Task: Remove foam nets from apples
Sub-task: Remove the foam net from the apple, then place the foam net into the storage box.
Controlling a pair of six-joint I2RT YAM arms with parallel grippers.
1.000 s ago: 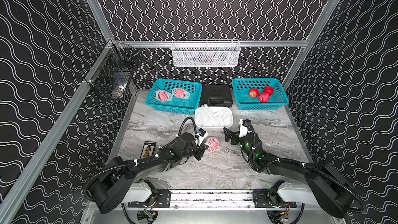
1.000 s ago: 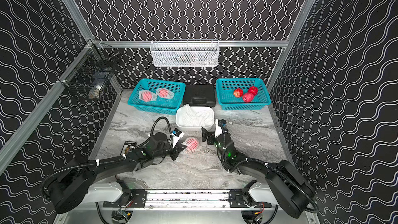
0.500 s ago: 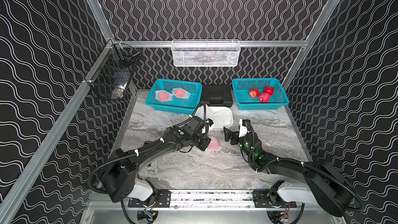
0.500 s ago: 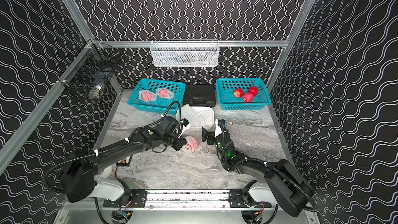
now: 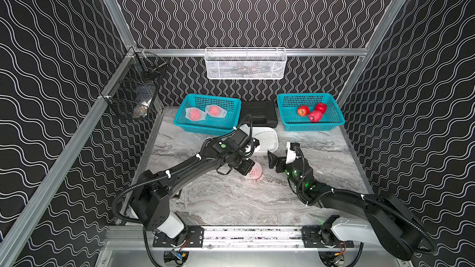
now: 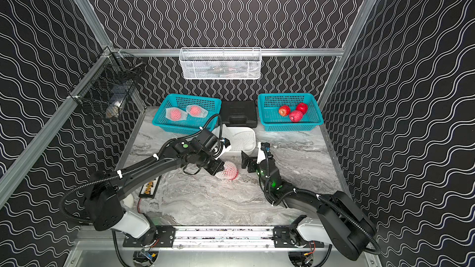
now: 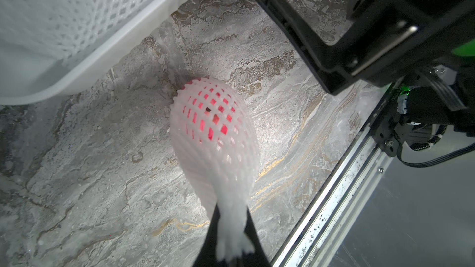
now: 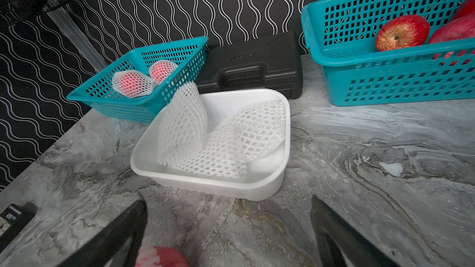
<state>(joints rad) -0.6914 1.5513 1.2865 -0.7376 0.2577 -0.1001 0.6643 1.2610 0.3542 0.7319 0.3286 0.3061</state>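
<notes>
Foam net (image 7: 218,165) pinched by its tail in our left tool (image 7: 232,242) may just drag the apple (image 7: 223,129) along — our right tool (image 8: 228,227) stands wide, gripping nothing.

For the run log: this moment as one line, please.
left gripper: shut on net end | apple: inside net | right gripper: open, empty | stage: net not yet off

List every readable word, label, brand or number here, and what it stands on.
No text reads clearly.
Black tool case: embossed mark on the lid, too blurred to read.
Small black pack by the table's left edge: label print, too small to read.
</notes>
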